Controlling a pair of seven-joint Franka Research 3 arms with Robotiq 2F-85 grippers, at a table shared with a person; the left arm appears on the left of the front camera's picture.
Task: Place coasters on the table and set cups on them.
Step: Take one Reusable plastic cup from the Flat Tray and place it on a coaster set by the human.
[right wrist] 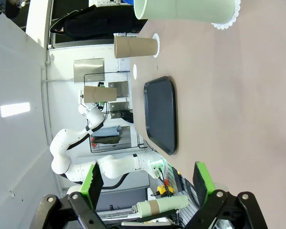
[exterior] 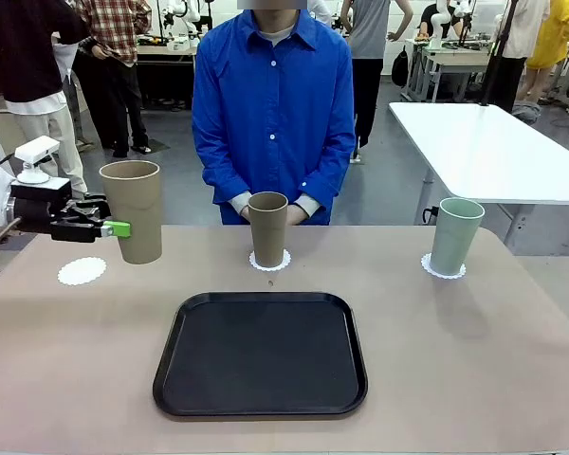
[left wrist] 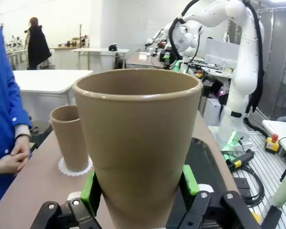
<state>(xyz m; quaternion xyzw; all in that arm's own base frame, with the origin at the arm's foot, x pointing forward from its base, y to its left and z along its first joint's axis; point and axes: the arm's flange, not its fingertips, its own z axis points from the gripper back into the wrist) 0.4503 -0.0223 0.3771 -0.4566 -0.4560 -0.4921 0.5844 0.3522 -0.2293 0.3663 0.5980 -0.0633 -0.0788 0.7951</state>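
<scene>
My left gripper [exterior: 121, 228] is shut on a tan cup [exterior: 133, 209] and holds it upright in the air, just right of an empty white coaster [exterior: 82, 271] on the beige table [exterior: 474, 360]. In the left wrist view the held cup [left wrist: 138, 138] sits between the green pads [left wrist: 92, 188]. A second tan cup [exterior: 267, 227] stands on a coaster [exterior: 269, 261] in front of the person. At the far right a mint green cup [exterior: 455, 234] stands on its coaster [exterior: 443, 270]. My right gripper [right wrist: 148, 181] is open with nothing in it, raised at the table's right side.
A black tray [exterior: 261, 354] lies empty at the middle front of the table. The person in a blue shirt [exterior: 273, 104] stands at the far side, hands clasped behind the middle cup. A white table [exterior: 493, 152] stands at the back right.
</scene>
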